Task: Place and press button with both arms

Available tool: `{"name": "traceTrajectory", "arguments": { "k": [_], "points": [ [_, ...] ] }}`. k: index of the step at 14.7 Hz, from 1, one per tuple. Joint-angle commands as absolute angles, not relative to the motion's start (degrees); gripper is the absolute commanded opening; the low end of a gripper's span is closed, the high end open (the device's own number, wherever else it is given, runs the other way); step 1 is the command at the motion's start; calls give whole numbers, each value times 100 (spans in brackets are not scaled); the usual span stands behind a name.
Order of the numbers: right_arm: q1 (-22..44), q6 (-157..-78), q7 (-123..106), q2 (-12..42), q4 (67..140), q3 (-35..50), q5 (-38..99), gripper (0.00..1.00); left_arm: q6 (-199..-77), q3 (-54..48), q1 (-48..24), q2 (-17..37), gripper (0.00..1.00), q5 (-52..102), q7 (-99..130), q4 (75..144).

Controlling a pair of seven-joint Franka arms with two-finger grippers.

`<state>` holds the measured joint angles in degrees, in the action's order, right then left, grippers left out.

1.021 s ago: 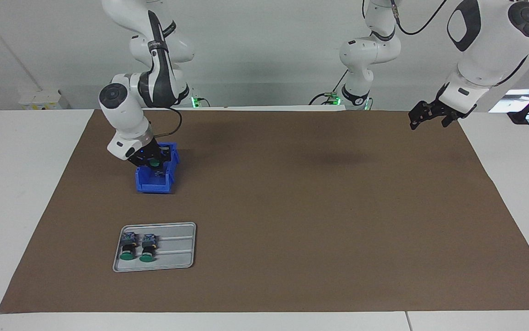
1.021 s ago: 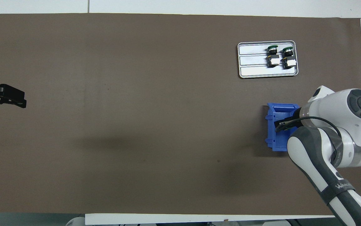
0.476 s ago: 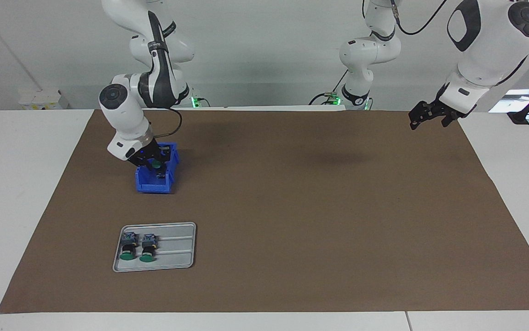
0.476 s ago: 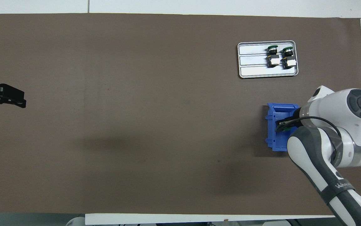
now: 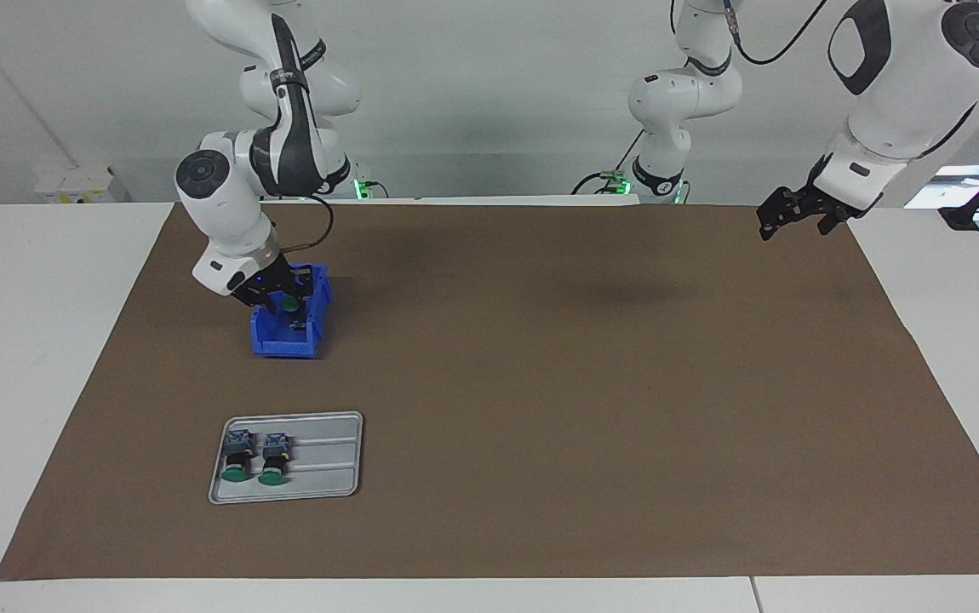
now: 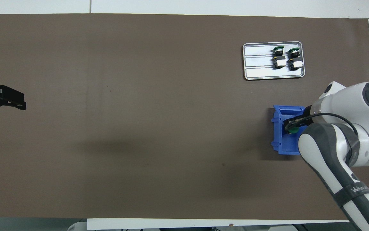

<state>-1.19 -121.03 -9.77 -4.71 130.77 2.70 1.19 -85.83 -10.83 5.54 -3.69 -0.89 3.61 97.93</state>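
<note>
A green-capped button sits inside a blue bin toward the right arm's end of the table. My right gripper reaches down into the bin, right at the button's cap. It is letting go of the button. Two more buttons lie side by side on a grey tray, farther from the robots than the bin. My left gripper waits open and empty above the mat near the left arm's end.
A brown mat covers most of the table, with white table surface around it. Beside the two buttons on the tray, the slot toward the left arm's end has nothing in it.
The right arm has lifted and drawn back slightly at the bin, so more of the green cap shows from overhead. The left arm has not moved.
</note>
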Motion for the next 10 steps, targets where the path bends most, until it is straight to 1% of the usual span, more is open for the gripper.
{"name": "traceTrajectory", "arguments": {
  "k": [1,2,4,7,10],
  "points": [
    [-229,-11507,-993,-527,12509,343,184,98,-8657,-1063,562,-519,100,-158,422,9949],
    [-229,-11253,-984,-536,12246,343,185,100,-8657,-1063,562,-519,100,-158,422,9949],
    [-220,-10419,-941,-536,11351,334,185,100,-8640,-1063,562,-510,100,-158,422,9932],
    [-264,-9197,-547,-379,9901,325,53,100,-8640,-1028,580,-501,100,-158,413,9905],
    [-518,-8615,-264,-334,9151,325,26,100,-8675,-1002,694,-483,100,-149,369,9897]
  ]
}}
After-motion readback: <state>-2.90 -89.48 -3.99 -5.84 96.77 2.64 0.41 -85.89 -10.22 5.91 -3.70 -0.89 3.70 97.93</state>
